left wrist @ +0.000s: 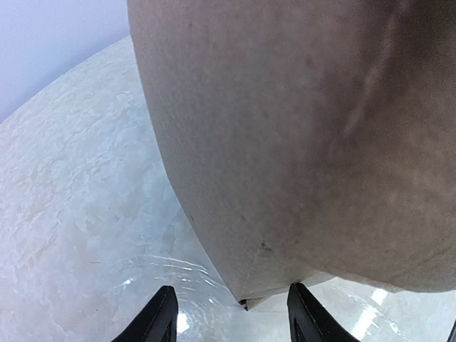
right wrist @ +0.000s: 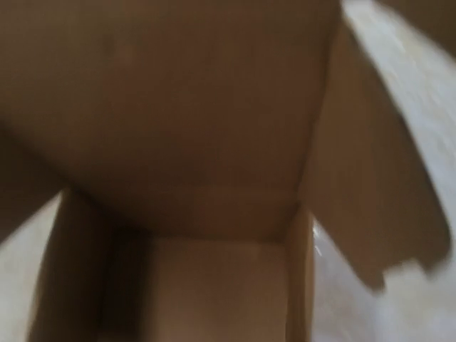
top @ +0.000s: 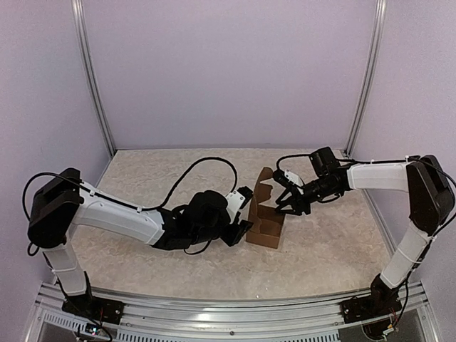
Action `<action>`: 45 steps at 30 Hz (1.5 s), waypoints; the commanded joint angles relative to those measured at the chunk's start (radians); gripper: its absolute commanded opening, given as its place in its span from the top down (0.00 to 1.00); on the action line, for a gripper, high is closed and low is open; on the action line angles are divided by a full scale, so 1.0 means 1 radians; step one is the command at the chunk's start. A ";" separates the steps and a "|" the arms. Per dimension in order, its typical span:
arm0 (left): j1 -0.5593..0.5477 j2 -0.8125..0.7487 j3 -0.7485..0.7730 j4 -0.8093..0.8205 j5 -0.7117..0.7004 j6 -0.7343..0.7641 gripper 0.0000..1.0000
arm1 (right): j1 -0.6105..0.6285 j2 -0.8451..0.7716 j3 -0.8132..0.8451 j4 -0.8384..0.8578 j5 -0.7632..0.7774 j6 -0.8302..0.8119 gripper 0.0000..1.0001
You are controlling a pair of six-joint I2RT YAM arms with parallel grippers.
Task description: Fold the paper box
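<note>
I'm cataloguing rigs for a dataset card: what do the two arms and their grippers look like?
The left arm and right arm have white tubular links, bulky black joint housings and loose black cables. The left gripper and right gripper are black with slim tapered fingers and white trim. No markings are legible.

The picture is soft and blurred, looking into the open paper box point(right wrist: 214, 142) of plain brown cardboard. A broad inner wall fills the frame from 9 round to 1 o'clock. At 6 o'clock a lighter inner panel point(right wrist: 214, 292) closes the far end, meeting darker side walls at 7 and 5 o'clock. A side flap point(right wrist: 370, 192) angles outward towards 3 o'clock, its lower edge notched near 4. Pale marbled table point(right wrist: 420, 92) shows at 2, 5 and 8 o'clock.
</note>
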 commanded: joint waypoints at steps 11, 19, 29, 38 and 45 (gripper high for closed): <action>0.187 0.013 0.019 0.057 0.187 0.147 0.49 | -0.102 0.016 -0.028 0.118 0.240 0.195 0.63; 0.184 0.002 0.009 0.050 0.336 0.183 0.49 | -0.096 0.124 0.054 0.129 0.242 0.223 0.63; 0.175 -0.016 0.002 0.018 0.335 0.206 0.49 | -0.087 0.067 -0.031 0.001 0.108 0.164 0.64; 0.186 0.030 0.032 0.016 0.332 0.235 0.49 | -0.065 0.053 -0.033 -0.175 -0.059 0.101 0.63; 0.192 0.024 0.023 0.020 0.336 0.246 0.49 | -0.046 0.022 -0.049 -0.207 -0.099 0.084 0.63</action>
